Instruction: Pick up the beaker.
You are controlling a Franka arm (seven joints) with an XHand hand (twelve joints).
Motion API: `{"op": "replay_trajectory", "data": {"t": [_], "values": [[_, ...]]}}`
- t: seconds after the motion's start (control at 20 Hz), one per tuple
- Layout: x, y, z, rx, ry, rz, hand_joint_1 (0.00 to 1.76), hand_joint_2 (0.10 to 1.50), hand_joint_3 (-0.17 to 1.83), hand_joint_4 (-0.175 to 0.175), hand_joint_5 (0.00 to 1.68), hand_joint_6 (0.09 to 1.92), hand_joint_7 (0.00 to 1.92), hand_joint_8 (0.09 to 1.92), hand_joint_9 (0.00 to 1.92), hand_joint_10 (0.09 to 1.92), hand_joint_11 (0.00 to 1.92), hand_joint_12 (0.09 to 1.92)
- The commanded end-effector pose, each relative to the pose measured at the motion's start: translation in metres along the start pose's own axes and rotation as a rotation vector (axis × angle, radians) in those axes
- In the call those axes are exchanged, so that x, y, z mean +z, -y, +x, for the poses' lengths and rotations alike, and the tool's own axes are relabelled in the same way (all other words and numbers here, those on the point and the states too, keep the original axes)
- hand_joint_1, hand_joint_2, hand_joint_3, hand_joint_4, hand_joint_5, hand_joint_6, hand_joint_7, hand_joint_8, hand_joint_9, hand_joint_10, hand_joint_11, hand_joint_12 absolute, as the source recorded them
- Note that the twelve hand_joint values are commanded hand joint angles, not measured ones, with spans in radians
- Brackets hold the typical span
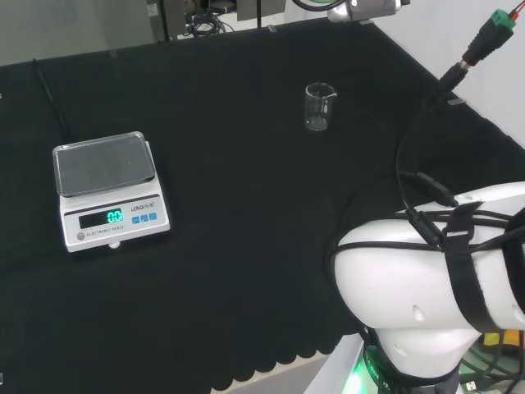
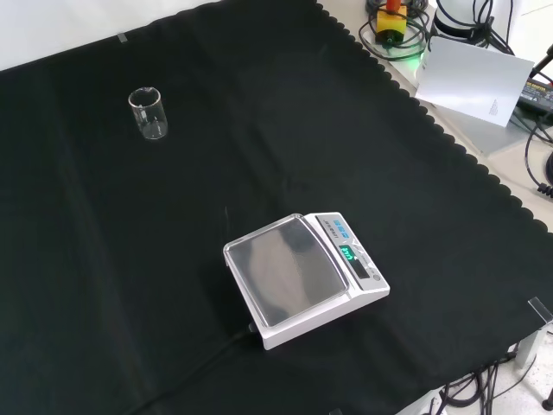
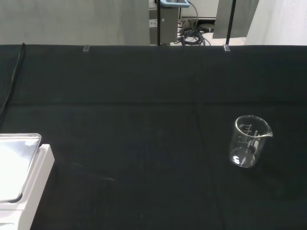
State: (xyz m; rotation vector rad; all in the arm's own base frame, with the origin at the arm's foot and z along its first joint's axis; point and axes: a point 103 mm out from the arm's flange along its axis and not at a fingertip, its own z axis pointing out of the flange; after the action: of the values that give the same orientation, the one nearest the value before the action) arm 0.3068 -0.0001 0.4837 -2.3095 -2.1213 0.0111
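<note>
A small clear glass beaker (image 1: 318, 107) stands upright and empty on the black cloth, far from the arm's base in the head view. In the front view the beaker (image 2: 149, 113) is at the upper left of the cloth. The wrist view has the beaker (image 3: 250, 141) some way off, with its spout and printed marks showing. Nothing touches it.
A white digital scale (image 1: 108, 190) with a steel pan stands on the cloth, at the left in the head view; the scale (image 2: 302, 277) is near the middle in the front view. Its black cable (image 1: 49, 98) runs back over the cloth. The arm's white link (image 1: 426, 287) stands at the lower right.
</note>
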Motion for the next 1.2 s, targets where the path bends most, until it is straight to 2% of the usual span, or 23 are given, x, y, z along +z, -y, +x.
{"op": "replay_trajectory", "data": {"t": [0.05, 0.35, 0.5, 0.8, 1.2], "values": [[0.001, -0.001, 0.000, 0.000, 0.013, -0.007, 0.49, 0.66, 0.29, 0.000, 0.11, 0.09, 0.10, 0.75, 0.26, 0.81, 0.04, 1.43], [0.003, -0.005, -0.001, 0.003, 0.018, -0.012, 0.47, 0.68, 0.27, 0.006, 0.11, 0.09, 0.08, 0.69, 0.22, 0.82, 0.00, 1.43], [0.012, -0.018, -0.008, 0.022, 0.014, 0.012, 0.48, 0.68, 0.27, 0.006, 0.11, 0.09, 0.09, 0.69, 0.22, 0.82, 0.00, 1.43], [0.050, -0.074, -0.040, 0.079, 0.006, 0.055, 0.48, 0.68, 0.27, 0.006, 0.11, 0.09, 0.09, 0.69, 0.22, 0.82, 0.00, 1.42], [0.099, -0.152, -0.080, 0.117, -0.030, 0.074, 0.49, 0.69, 0.25, 0.006, 0.11, 0.09, 0.09, 0.67, 0.22, 0.82, 0.00, 1.40]]}}
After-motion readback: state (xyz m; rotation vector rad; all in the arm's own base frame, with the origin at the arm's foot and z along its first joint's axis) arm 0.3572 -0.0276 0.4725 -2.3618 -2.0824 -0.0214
